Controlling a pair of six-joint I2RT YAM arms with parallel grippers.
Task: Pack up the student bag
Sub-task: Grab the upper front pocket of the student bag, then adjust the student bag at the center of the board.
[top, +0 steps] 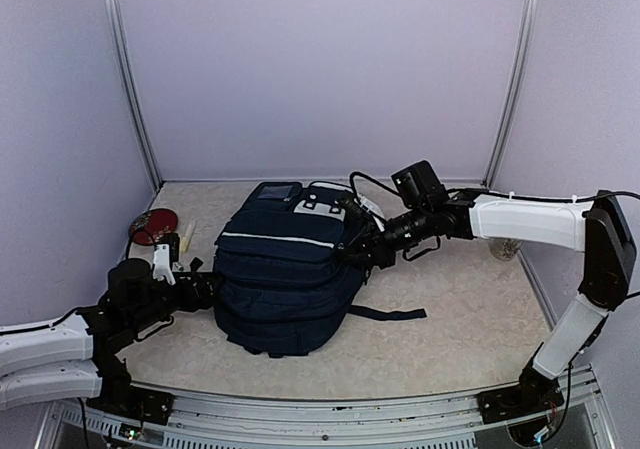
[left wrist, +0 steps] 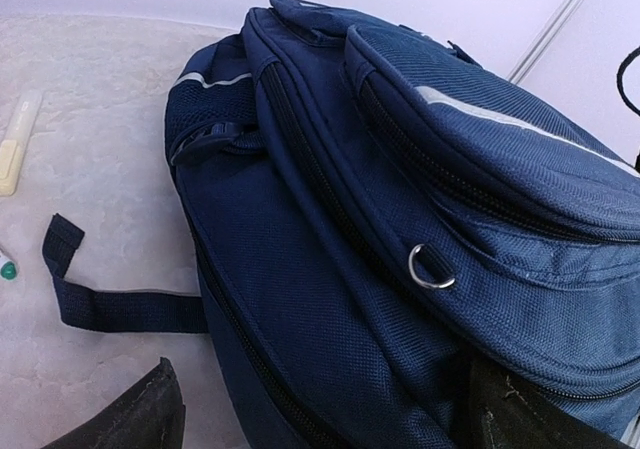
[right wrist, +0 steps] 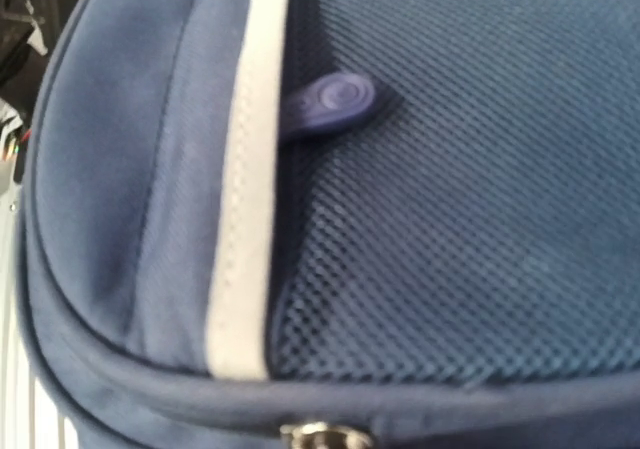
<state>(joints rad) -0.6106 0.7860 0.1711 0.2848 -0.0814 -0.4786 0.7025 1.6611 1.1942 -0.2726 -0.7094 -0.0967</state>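
The student bag [top: 285,279] lies in the middle of the frame, front pocket up. The right gripper [top: 362,247] is clamped fully shut against the bag's right edge. Whether it caught the zip pull [right wrist: 335,101], only fabric, or nothing, I cannot tell. A poor catch could slip off or drag the whole bag rather than open it. The left gripper [top: 197,287], spread wide and holding nothing, sits at the bag's left edge, so nothing braces it.
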